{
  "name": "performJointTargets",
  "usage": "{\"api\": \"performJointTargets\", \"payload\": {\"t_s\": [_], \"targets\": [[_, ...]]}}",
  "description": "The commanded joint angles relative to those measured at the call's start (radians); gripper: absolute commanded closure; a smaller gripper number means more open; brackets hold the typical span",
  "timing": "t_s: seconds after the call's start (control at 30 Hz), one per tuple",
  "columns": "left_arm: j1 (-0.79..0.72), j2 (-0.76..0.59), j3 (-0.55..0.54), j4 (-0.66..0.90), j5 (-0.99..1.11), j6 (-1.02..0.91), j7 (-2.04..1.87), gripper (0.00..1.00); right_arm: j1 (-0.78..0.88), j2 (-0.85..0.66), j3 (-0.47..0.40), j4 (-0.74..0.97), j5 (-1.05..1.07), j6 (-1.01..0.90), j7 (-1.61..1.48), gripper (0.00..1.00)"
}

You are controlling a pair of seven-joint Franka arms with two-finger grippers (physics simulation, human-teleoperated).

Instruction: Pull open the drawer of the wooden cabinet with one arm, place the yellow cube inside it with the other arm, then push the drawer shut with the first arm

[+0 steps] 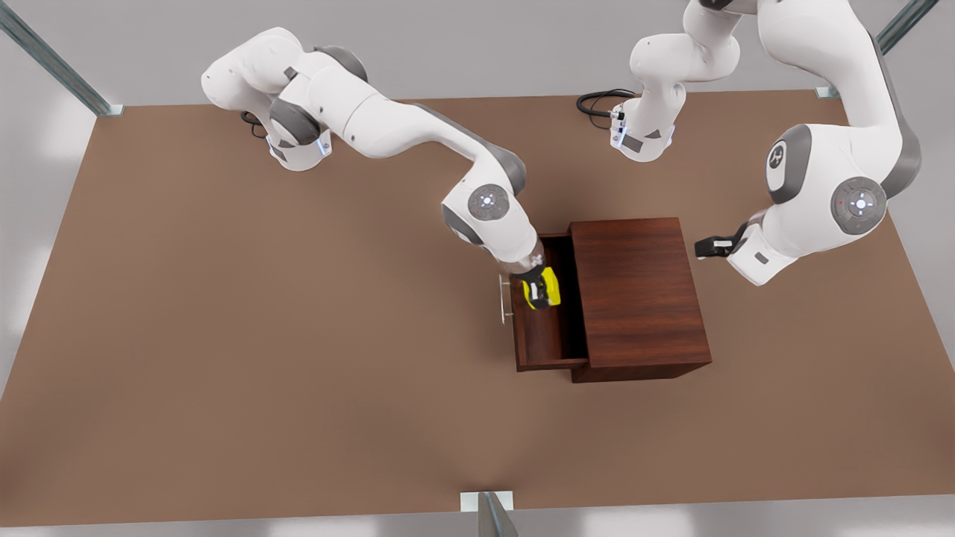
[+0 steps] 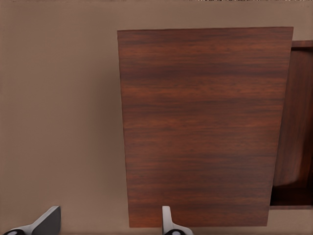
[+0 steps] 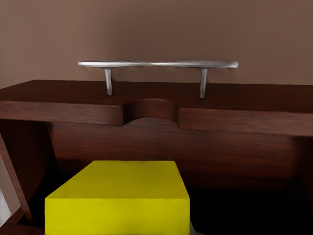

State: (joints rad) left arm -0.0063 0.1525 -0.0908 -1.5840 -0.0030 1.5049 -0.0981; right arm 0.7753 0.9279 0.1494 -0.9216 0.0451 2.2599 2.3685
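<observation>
The yellow cube (image 1: 548,287) is clamped in the right gripper (image 1: 539,292) over the drawer (image 1: 539,344), already pulled open at nine o'clock of the wooden cabinet (image 1: 638,294). The left gripper (image 1: 706,247), fingers apart, waits at three o'clock. Release and closing remain.

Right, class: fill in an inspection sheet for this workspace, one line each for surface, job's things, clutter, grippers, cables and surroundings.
Surface: brown table, bare around the cabinet.
Job's things: wooden cabinet upright; drawer pulled open, silver handle outward; yellow cube held over the open drawer.
Clutter: nothing seen.
Grippers: right gripper shut on the cube above the drawer; left gripper open, waiting behind the cabinet.
Cables: black cable looped by one arm's base.
Surroundings: metal frame posts, grey walls.
</observation>
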Motion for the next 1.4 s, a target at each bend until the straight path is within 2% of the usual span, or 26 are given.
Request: {"api": "performJointTargets", "payload": {"t_s": [0.0,0.07,0.13,0.3,0.37,0.4,0.43,0.5,0.57,0.63,0.67,0.7,0.73,0.8,0.83,0.87,0.9,0.93,1.07,1.1,1.13,1.17,1.2,1.27,1.3,1.37], "targets": [[-0.001,-0.001,-0.001,0.001,-0.002,0.021,-0.006,0.0,0.016,0.017,-0.004,0.01,0.007,0.089,0.304,0.4],[0.0,-0.001,0.0,0.006,-0.003,0.023,0.0,0.0,0.025,0.023,-0.004,0.018,0.007,0.092,0.304,0.39],[0.0,-0.001,0.0,0.007,-0.005,0.026,-0.002,0.0,0.025,0.023,-0.002,0.017,0.007,0.092,0.294,0.0],[-0.008,-0.001,-0.001,0.012,-0.005,0.026,0.003,0.0,0.025,0.019,-0.004,0.017,0.007,0.089,0.296,0.0],[-0.089,-0.005,-0.009,0.097,-0.005,0.008,-0.014,0.0,0.015,-0.003,-0.005,0.017,0.004,0.053,0.284,0.0],[-0.168,-0.007,-0.01,0.128,-0.003,-0.018,-0.087,0.0,-0.013,-0.03,-0.001,0.017,0.006,-0.022,0.249,0.0],[-0.274,-0.008,-0.032,0.136,0.001,-0.019,-0.222,0.0,-0.065,-0.086,0.007,0.017,0.007,-0.181,0.16,0.0],[-0.446,-0.005,-0.052,0.156,0.008,-0.019,-0.442,0.0,-0.32,-0.179,0.16,0.017,0.006,-0.525,-0.188,0.0],[-0.59,0.019,-0.052,0.193,0.009,-0.006,-0.664,0.0,-0.501,-0.227,0.164,0.015,-0.007,-0.779,-0.59,0.0],[-0.669,0.117,-0.052,0.263,0.049,0.047,-0.815,0.0,-0.656,-0.262,0.164,0.007,-0.086,-0.938,-0.975,0.0],[-0.676,0.174,-0.052,0.317,0.051,0.054,-0.859,0.0,-0.74,-0.279,0.173,0.0,-0.131,-0.961,-1.167,0.0],[-0.682,0.242,-0.052,0.34,0.052,0.153,-0.966,0.0,-0.821,-0.319,0.171,-0.055,-0.152,-0.958,-1.373,0.0],[-0.682,0.274,-0.044,0.34,0.054,0.225,-1.025,0.0,-0.884,-0.374,0.171,-0.163,-0.165,-0.895,-1.526,0.0],[-0.701,0.363,-0.046,0.386,0.078,0.389,-1.186,0.0,-1.007,-0.515,0.173,-0.459,-0.159,-0.617,-1.778,0.0],[-0.715,0.421,-0.046,0.452,0.109,0.406,-1.233,0.0,-1.028,-0.589,0.17,-0.595,-0.151,-0.465,-1.792,0.0],[-0.738,0.458,-0.044,0.492,0.135,0.429,-1.288,0.0,-1.044,-0.646,0.168,-0.7,-0.151,-0.421,-1.824,0.0],[-0.741,0.476,-0.043,0.501,0.136,0.474,-1.339,0.0,-1.065,-0.693,0.17,-0.746,-0.157,-0.433,-2.084,0.0],[-0.751,0.486,-0.041,0.503,0.153,0.482,-1.342,0.0,-1.096,-0.728,0.162,-0.744,-0.16,-0.473,-2.279,0.0],[-0.771,0.571,-0.044,0.503,0.313,0.518,-1.336,0.0,-1.114,-0.679,0.156,-0.51,-0.154,-0.68,-2.226,0.0],[-0.775,0.596,-0.043,0.499,0.347,0.517,-1.336,0.0,-1.111,-0.678,0.157,-0.51,-0.152,-0.678,-2.223,0.0],[-0.776,0.625,-0.044,0.499,0.37,0.517,-1.336,0.0,-1.098,-0.673,0.15,-0.51,-0.148,-0.675,-2.226,0.0],[-0.779,0.636,-0.044,0.499,0.382,0.517,-1.336,0.0,-0.928,-0.67,-0.028,-0.507,-0.146,-0.677,-2.234,0.0],[-0.781,0.644,-0.043,0.499,0.383,0.521,-1.333,0.0,-0.763,-0.672,-0.258,-0.481,-0.042,-0.677,-2.331,0.0],[-0.779,0.659,-0.023,0.501,0.402,0.529,-1.284,0.0,-0.768,-0.656,-0.238,-0.476,-0.027,-0.677,-2.365,0.0],[-0.778,0.659,-0.017,0.501,0.402,0.538,-1.27,0.0,-0.794,-0.656,-0.196,-0.476,-0.034,-0.678,-2.364,0.0],[-0.776,0.676,-0.001,0.501,0.402,0.563,-1.269,0.0,-0.788,-0.656,-0.189,-0.476,-0.054,-0.678,-2.346,0.0]]}}
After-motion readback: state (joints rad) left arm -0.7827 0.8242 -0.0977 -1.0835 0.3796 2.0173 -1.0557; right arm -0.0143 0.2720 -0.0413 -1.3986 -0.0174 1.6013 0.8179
